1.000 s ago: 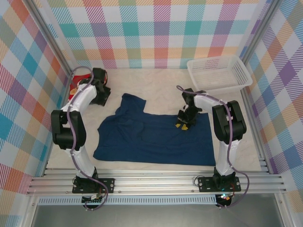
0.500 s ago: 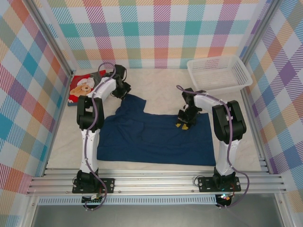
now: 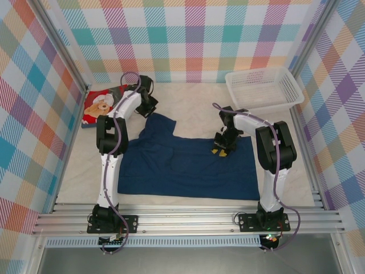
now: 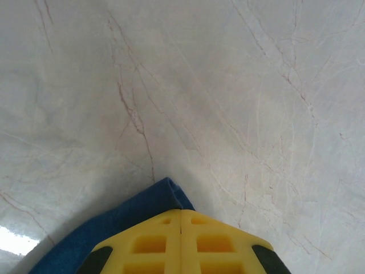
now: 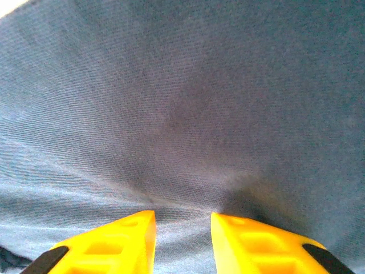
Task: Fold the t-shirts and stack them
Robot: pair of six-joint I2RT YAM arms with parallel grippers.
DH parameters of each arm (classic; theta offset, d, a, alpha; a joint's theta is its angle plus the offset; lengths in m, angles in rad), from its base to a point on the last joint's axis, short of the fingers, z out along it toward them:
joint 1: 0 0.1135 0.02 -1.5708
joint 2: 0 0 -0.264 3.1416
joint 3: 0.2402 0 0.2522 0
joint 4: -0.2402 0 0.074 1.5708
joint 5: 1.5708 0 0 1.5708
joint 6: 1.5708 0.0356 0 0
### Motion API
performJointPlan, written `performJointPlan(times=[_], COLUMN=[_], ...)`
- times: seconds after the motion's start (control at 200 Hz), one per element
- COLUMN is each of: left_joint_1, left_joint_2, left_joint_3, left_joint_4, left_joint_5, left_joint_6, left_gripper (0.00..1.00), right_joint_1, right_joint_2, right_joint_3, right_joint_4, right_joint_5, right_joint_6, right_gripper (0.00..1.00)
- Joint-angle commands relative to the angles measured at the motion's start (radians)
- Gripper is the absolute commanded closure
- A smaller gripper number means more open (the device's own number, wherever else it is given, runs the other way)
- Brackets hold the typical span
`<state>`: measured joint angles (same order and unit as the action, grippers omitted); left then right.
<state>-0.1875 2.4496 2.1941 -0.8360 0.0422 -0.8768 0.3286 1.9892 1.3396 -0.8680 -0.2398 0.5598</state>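
Top external: navy t-shirt (image 3: 188, 165) lies spread mid-table, unfolded; red t-shirt (image 3: 100, 107) lies far left.
Left wrist: my left gripper (image 4: 181, 228) is pinched together on the navy sleeve tip.
Right wrist: my right gripper (image 5: 182, 228) has its jaws apart, pressing on navy cloth.
Progress: I judge nothing stacked; folding barely begun.

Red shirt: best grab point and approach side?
Pinch the red shirt at its near edge, coming from the near side. It lies flat beside the left wall, with the left arm across its right side, so that edge looks the most open.
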Motion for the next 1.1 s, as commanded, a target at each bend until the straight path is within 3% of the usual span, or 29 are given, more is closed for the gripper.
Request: performJointPlan(times=[0.0, 0.34, 0.59, 0.815, 1.005, 1.095], left_joint_1=[0.008, -0.007, -0.012, -0.020, -0.035, -0.036], left_joint_2=[0.005, 0.001, 0.025, 0.030, 0.068, 0.103], left_joint_3=[0.063, 0.047, 0.082, 0.066, 0.116, 0.158], left_joint_4=[-0.075, 0.137, 0.152, 0.265, 0.247, 0.191], left_joint_5=[-0.031, 0.078, 0.088, 0.171, 0.173, 0.195], left_joint_6=[0.040, 0.077, 0.093, 0.115, 0.134, 0.136], left_gripper=[1.00, 1.00, 1.00, 1.00, 1.00, 0.96], right_joint_1=[0.001, 0.001, 0.001, 0.001, 0.000, -0.003], right_joint_2=[0.034, 0.039, 0.048, 0.043, 0.020, -0.017], right_joint_3=[0.006, 0.006, 0.013, 0.002, -0.007, -0.007], right_joint_4=[-0.018, -0.020, -0.025, -0.019, 0.002, 0.017], right_joint_5=[0.008, 0.006, 0.000, 0.002, 0.003, 0.025], right_joint_6=[-0.014, -0.015, -0.011, 0.004, 0.029, 0.038], right_gripper=[0.68, 0.68, 0.69, 0.68, 0.67, 0.60])
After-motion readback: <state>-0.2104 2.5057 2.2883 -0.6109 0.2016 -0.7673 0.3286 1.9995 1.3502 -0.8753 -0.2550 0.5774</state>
